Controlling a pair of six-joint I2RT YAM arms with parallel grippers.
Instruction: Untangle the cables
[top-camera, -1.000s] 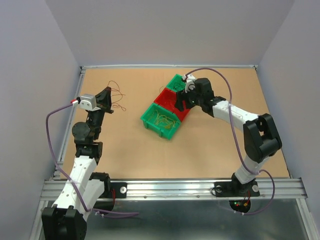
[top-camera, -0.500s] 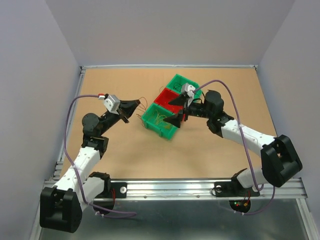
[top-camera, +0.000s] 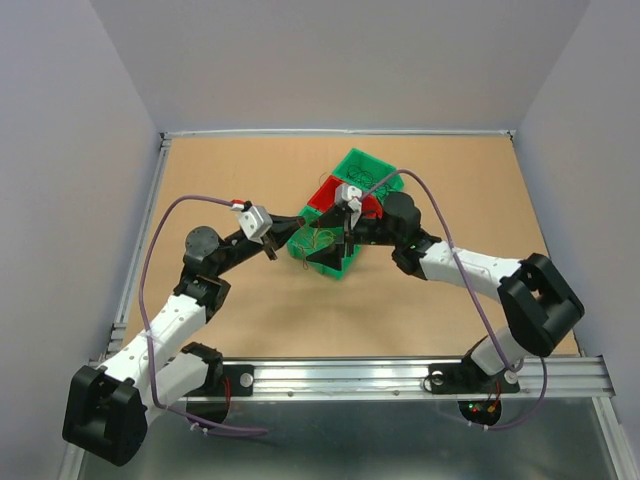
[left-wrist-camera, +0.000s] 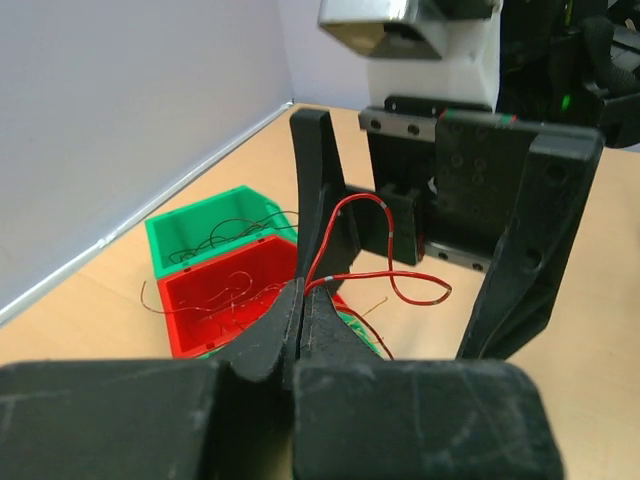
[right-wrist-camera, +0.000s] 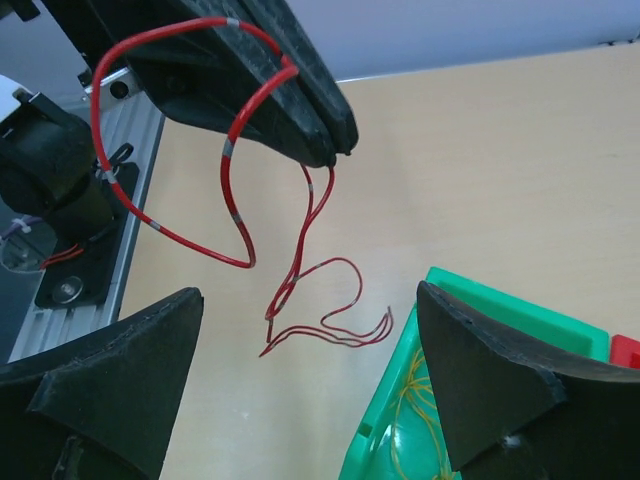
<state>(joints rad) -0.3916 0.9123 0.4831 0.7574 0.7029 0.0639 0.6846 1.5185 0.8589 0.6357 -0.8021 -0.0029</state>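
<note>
My left gripper (left-wrist-camera: 303, 292) is shut on a thin red cable (left-wrist-camera: 400, 283) that loops up and out from its tips. In the right wrist view the same red cable (right-wrist-camera: 238, 190) hangs in loops from the left gripper's fingers (right-wrist-camera: 285, 95) above the table. My right gripper (right-wrist-camera: 305, 370) is open and empty, with its jaws wide on either side of the dangling strand. From above, the left gripper (top-camera: 292, 222) and right gripper (top-camera: 324, 238) meet over the near green bin. Yellow cables (right-wrist-camera: 425, 420) lie in the near green bin (top-camera: 338, 268).
Three bins stand in a diagonal row: the near green bin, a red bin (left-wrist-camera: 225, 300) with thin red strands, and a far green bin (left-wrist-camera: 205, 235) with dark cables. Grey walls enclose the brown table (top-camera: 450, 190). A metal rail (top-camera: 350, 375) runs along the front.
My left arm swung right from the table's left side to the bins, carrying the red cable. My right gripper moved left over the near green bin to face it, jaws open.
</note>
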